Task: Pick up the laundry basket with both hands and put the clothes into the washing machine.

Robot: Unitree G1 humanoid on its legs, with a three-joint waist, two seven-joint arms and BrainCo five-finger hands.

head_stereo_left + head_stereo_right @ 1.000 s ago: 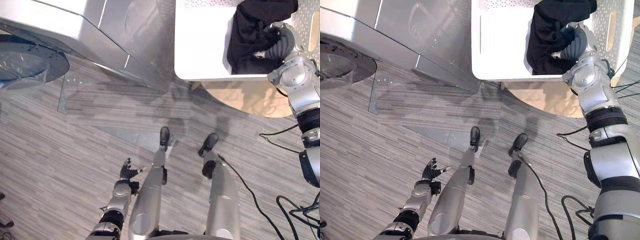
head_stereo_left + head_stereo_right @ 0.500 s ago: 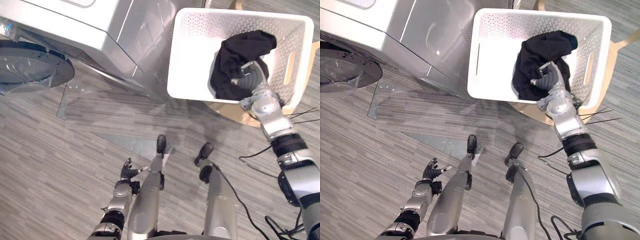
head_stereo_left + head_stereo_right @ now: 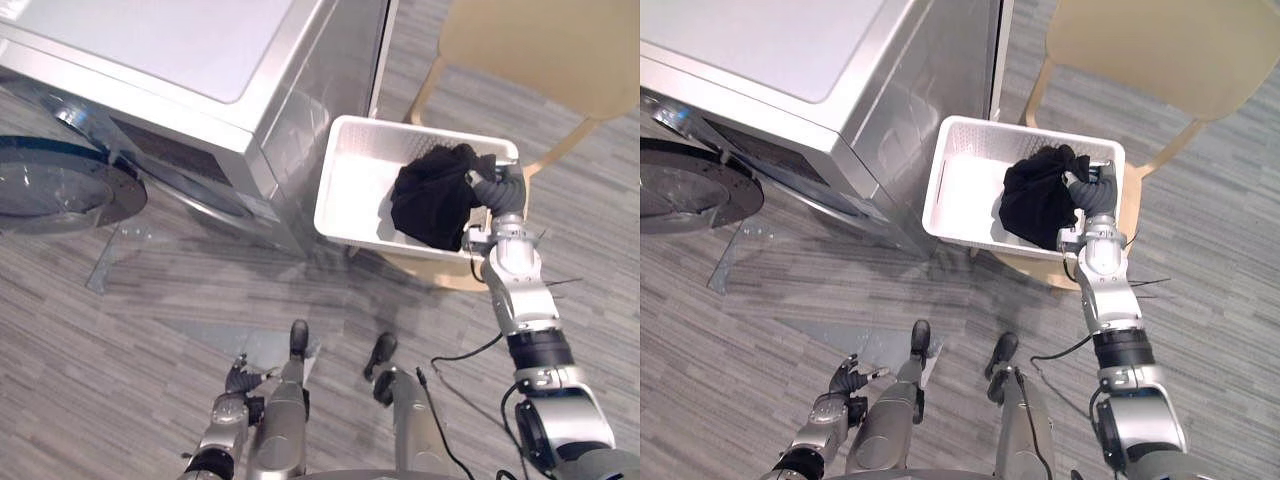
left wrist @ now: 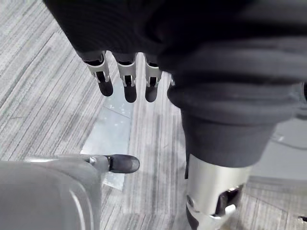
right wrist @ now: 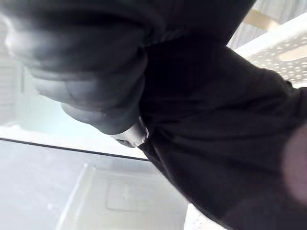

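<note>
One silver washing machine (image 3: 200, 80) stands at the left, its one round glass door (image 3: 55, 190) swung open. My left robot hand (image 3: 240, 379) hangs low over the grey striped floor (image 3: 120, 350), fingers loose and holding nothing. Just beside the machine, one white perforated plastic laundry basket (image 3: 345, 190) sits on one pale wooden chair (image 3: 540, 50) and holds one black garment (image 3: 430, 205); my right robot hand (image 3: 497, 190) is closed on that cloth, and its fingers grip it.

Pale chair and clear sheet on a striped floor

A light wooden chair (image 3: 545, 50) is standing on the grey striped floor (image 3: 100, 380), and a clear sheet (image 3: 220, 338) is lying flat on it, well apart from the chair.
</note>
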